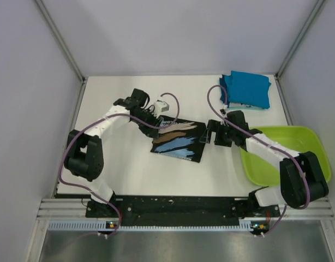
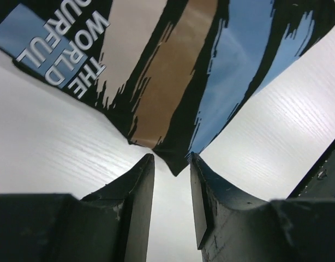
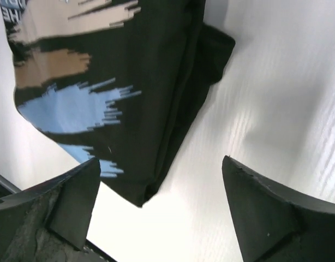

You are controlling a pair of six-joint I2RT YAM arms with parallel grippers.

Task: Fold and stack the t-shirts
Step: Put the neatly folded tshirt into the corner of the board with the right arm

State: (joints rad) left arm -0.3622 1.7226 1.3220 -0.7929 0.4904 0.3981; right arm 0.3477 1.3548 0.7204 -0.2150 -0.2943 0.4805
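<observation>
Black printed tee (image 1: pixel 178 141) looked folded, left gripper (image 2: pixel 171 158) barely parted at its corner, right gripper (image 3: pixel 159 161) wide, so it probably needed grabbing for the teal stack (image 1: pixel 245 90).

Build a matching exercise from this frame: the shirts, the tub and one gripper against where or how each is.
1. black streak-printed folded t-shirt
2. teal-blue folded t-shirts
3. lime-green plastic tub
4. right gripper

A. far right corner
B. wide open
C. under the right arm
D. centre, lying flat

Pairs: 1-D, 2-A, 3-C, 4-B.
</observation>
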